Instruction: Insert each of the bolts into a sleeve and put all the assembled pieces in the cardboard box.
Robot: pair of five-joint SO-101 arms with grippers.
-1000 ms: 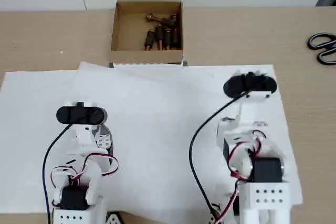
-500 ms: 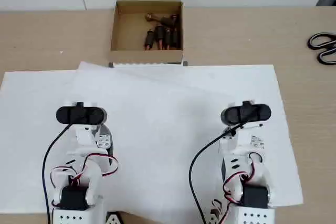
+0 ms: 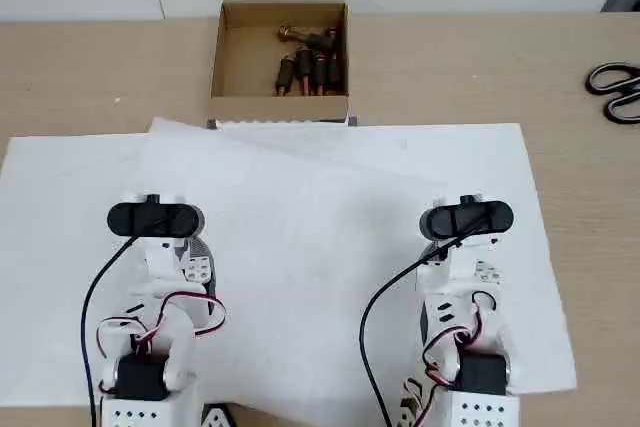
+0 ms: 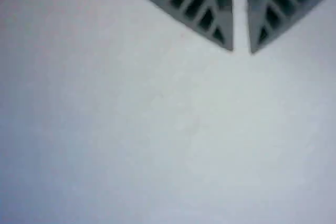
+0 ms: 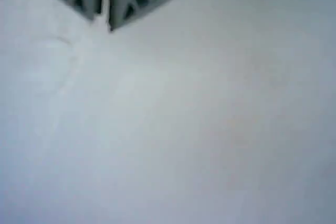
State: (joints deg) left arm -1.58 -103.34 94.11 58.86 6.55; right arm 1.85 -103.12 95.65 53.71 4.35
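High view, from the left: the left arm [image 3: 155,219] sits folded low over the white paper [image 3: 320,217] spread on the worktop [image 3: 100,67]. Further back and toward the middle stands the cardboard box [image 3: 280,107]. In its right half lies a cluster of assembled pieces [image 3: 310,67], dark sleeves with brownish bolts, several side by side and one lying across their far ends. The right arm [image 3: 466,219] is folded over the paper in much the same pose, well apart from the box, and a pair of scissors [image 3: 615,87] lies at the far right edge of the worktop. Every bolt and sleeve I can make out is in the box, so the task looks to be at its close. The next move probably calls for no more than a check that nothing is left outside. In the left wrist view the left end effector [image 4: 241,50] is clenched to a slim gap, hanging over bare paper and gripping nothing. In the right wrist view the right end effector [image 5: 104,23] is likewise closed to a thin slit over the paper, with nothing between its jaws.
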